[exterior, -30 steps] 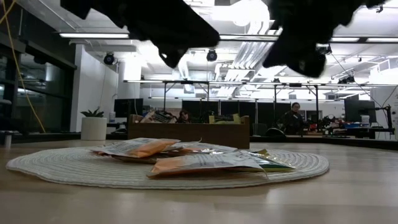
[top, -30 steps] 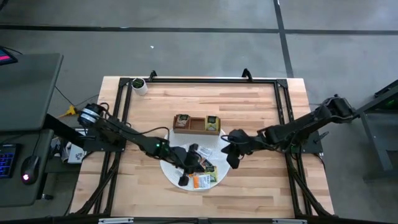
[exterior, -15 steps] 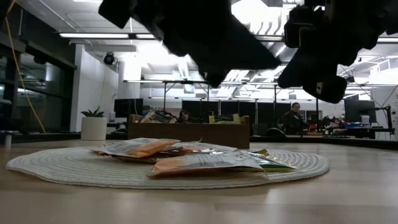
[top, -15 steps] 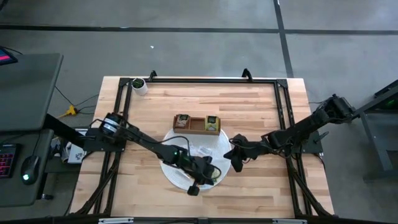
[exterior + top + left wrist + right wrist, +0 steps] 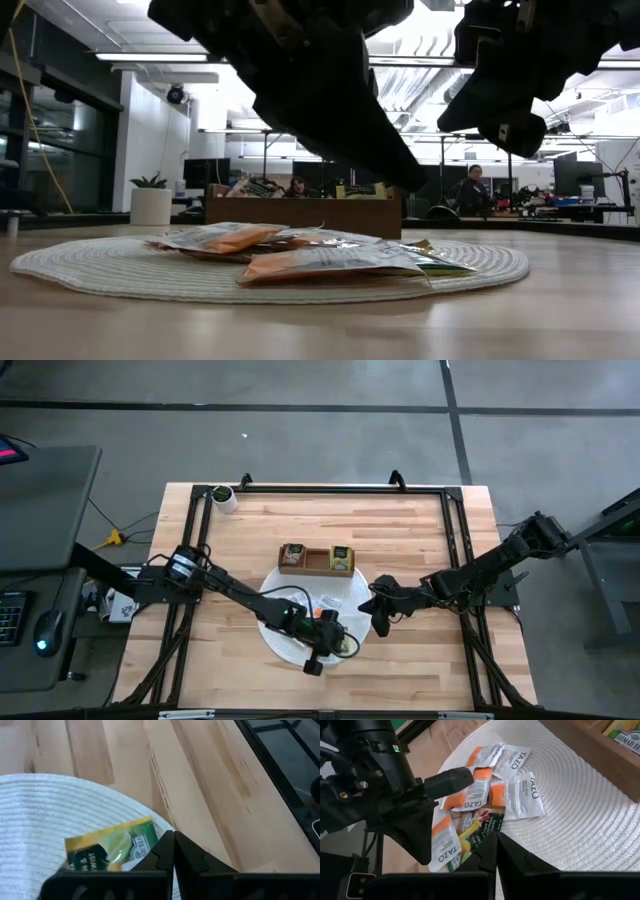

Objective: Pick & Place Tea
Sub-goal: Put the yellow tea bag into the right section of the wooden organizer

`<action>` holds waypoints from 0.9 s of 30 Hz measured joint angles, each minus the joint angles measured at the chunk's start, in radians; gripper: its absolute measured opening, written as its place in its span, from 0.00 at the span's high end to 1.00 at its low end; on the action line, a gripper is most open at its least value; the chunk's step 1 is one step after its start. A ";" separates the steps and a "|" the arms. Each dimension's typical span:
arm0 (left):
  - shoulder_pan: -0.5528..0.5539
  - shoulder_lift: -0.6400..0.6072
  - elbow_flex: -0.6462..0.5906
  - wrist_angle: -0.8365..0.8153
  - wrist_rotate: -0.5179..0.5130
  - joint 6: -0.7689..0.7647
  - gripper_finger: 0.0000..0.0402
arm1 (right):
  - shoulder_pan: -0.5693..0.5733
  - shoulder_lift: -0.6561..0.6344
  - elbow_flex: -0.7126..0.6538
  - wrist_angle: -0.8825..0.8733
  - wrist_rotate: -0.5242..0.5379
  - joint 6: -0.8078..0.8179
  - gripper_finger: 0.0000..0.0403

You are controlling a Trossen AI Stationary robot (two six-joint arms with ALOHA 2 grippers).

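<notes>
Tea (image 5: 517, 795) packets, orange, white and green, lie overlapping.

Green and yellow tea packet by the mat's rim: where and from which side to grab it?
Likely from above, at the short end of the green and yellow tea packet nearest the rim of the white woven mat; it lies flat, that end exposed.

Left pincer (image 5: 318, 656) moved across mat (image 5: 275, 640) to near edge; right pincer (image 5: 381, 622) stayed put.
</notes>
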 joint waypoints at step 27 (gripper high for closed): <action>0.001 0.034 0.003 0.010 -0.081 0.058 1.00 | 0.000 0.002 0.000 0.000 0.007 -0.001 0.98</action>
